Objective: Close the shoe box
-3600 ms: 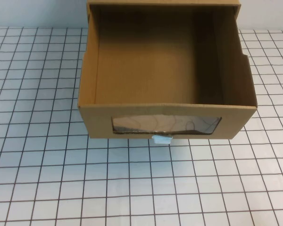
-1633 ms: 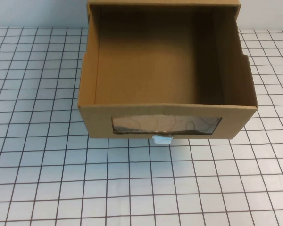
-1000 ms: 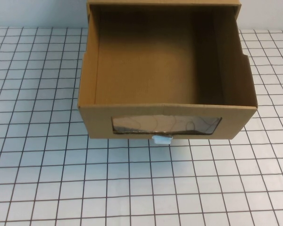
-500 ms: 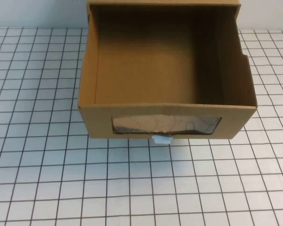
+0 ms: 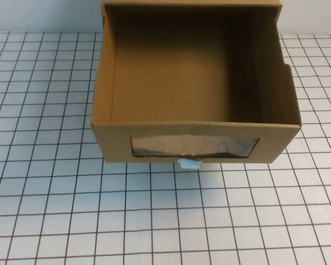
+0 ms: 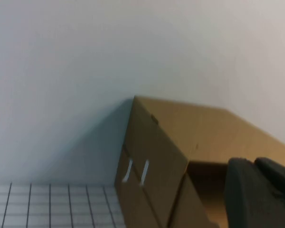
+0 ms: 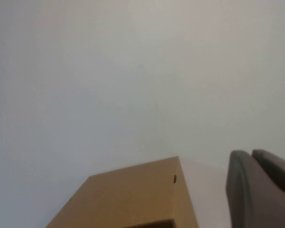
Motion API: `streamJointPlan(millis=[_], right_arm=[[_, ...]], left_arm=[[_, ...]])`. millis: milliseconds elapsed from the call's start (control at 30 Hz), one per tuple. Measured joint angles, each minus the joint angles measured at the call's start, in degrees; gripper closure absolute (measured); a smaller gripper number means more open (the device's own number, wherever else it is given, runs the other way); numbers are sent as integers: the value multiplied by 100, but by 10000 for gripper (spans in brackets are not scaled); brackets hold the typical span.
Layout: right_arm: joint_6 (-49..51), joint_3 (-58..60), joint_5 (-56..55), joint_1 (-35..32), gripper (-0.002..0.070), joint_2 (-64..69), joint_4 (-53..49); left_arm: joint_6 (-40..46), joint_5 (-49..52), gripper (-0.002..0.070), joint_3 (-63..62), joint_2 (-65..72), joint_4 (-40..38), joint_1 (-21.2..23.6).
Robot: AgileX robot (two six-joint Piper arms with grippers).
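The shoe box point(image 5: 154, 141) is brown cardboard and stands at the back middle of the gridded table. Its drawer is pulled out toward the front, open on top and empty inside. The front panel has a clear window point(image 5: 194, 146) with a small white pull tab point(image 5: 188, 163) below it. Neither gripper shows in the high view. In the left wrist view my left gripper point(image 6: 254, 162) shows as dark fingers pressed together, near the box point(image 6: 152, 156). In the right wrist view my right gripper point(image 7: 251, 154) looks the same, apart from the box point(image 7: 133, 194).
The table point(image 5: 55, 210) is white with a black grid and runs out on both sides and in front of the box. A plain pale wall point(image 6: 85, 57) stands right behind the box.
A small dark shape at the bottom left corner of the high view 3.6 s ago has left the view. The box and its drawer have not moved.
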Motion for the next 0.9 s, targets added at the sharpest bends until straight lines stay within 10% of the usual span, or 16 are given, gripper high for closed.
streamJointPlan(millis=[367, 633, 900], right_arm=[[-433, 48, 505, 424, 691, 820, 481], [-3046, -2, 658, 2604, 691, 2062, 616], [-5991, -70, 757, 4218, 691, 3072, 1293]], left_arm=[[1911, 1257, 680, -1551, 2672, -1132, 0], [3932, 2629, 680, -3594, 4918, -3312, 0], [4176, 3656, 680, -6098, 7033, -4215, -81]])
